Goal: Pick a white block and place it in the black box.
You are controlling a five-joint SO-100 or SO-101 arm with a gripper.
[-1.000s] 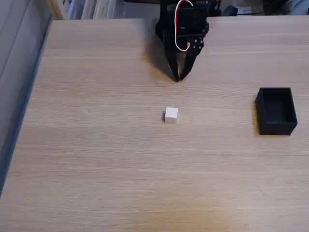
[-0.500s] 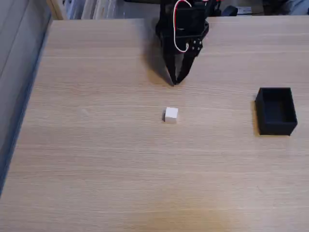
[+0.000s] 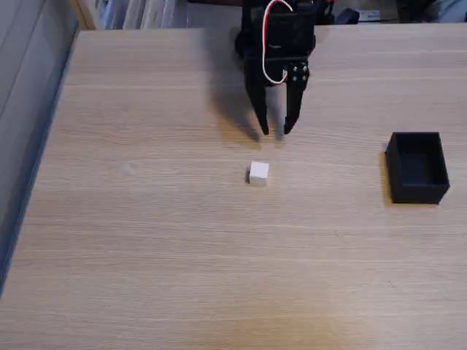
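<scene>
White block sat untouched on the table, just above the centre of the frame in the fixed view, one face catching light, a small shadow on its left side. Nothing held it, nothing touched it. Black box was at the right edge of the frame, about level with the block and well apart from it, open top up, and we saw nothing inside it.

So, as we judged it, none of the task was done: no grasp, no lift, no carry, no drop. All four steps were left.

Gripper hung in the upper middle of the frame, above the block in the picture and slightly to its right, near but clearly apart from it. Its two fingers pointed down toward the lower edge of the frame with a visible strip of table between the tips, so we read it as released and holding nothing. The gap looked roughly wide enough to take the block, though we could not tell that for sure from this angle. The black body with red and white wires ran up out of the top edge, and it threw a shadow on the wood to its left.

We could not tell how high the tips stood over the table from one view.

Our read: approach stage, with the tips needing to come further down the frame and a touch left to straddle the block.
</scene>
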